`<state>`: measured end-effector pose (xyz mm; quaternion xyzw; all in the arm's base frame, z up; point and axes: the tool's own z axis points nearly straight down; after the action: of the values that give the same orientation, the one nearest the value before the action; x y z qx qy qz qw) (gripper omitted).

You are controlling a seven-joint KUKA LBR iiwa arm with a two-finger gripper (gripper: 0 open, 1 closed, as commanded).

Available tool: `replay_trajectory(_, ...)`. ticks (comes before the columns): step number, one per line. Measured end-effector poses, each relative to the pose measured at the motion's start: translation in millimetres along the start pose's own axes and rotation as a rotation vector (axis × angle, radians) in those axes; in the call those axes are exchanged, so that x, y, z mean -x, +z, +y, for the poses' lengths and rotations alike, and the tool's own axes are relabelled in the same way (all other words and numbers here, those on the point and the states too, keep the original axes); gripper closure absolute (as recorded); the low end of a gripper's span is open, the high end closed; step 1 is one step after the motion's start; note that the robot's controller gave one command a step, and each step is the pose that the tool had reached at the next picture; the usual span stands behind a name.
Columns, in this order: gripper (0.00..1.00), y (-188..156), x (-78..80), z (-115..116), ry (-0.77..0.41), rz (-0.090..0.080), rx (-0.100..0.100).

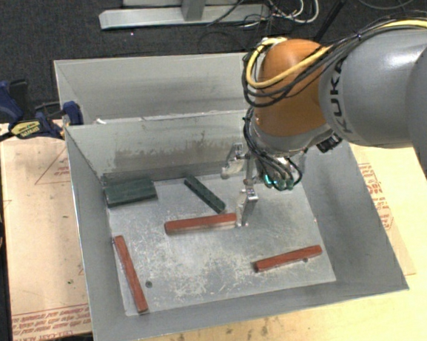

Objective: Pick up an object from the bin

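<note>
In the camera view, the gripper [245,204] hangs low inside the bin [91,214], a little right of the middle. Its tip is at the right end of a red-brown bar [199,224] that lies flat on the floor. It seems to touch that end or to be just beside it. I cannot tell whether the gripper is released or clenched, and I see nothing held in it.

Just behind this bar lies a thin dark green bar [204,194], set at a slant. A dark green block [130,190] rests near the back wall on the left. A second red-brown bar [130,273] lies along the left wall, and a third red-brown bar [288,258] lies near the front right, well apart from the gripper.

In my judgement the step in hand is the descent onto the middle red-brown bar. To do it well, the gripper should take the bar across its narrow width, not along its length. It should also grasp a little inward from the end, so that the bar does not tip when it is lifted. The bar is flat and low, so the gripper must go down nearly to the floor. It should stay clear of the thin dark green bar.

As for writing, the letters "KUKA" can be read on the grey arm [385,91], beside its orange cover [288,93].
</note>
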<state>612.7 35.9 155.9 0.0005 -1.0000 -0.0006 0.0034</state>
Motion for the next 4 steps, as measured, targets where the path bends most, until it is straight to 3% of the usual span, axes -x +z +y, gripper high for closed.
replay_trajectory(1, 0.0, -4.4, 1.7, -0.1, 0.0, -0.008, 0.0)
replay_trajectory(2, 1.0, 71.7, -7.3, 15.5, -0.079, -0.034, 0.002)
replay_trajectory(3, 0.0, 72.7, -10.1, 15.3, -0.081, -0.022, 0.001)
replay_trajectory(4, 0.0, 72.8, -8.5, 15.6, -0.08, -0.03, 0.002)
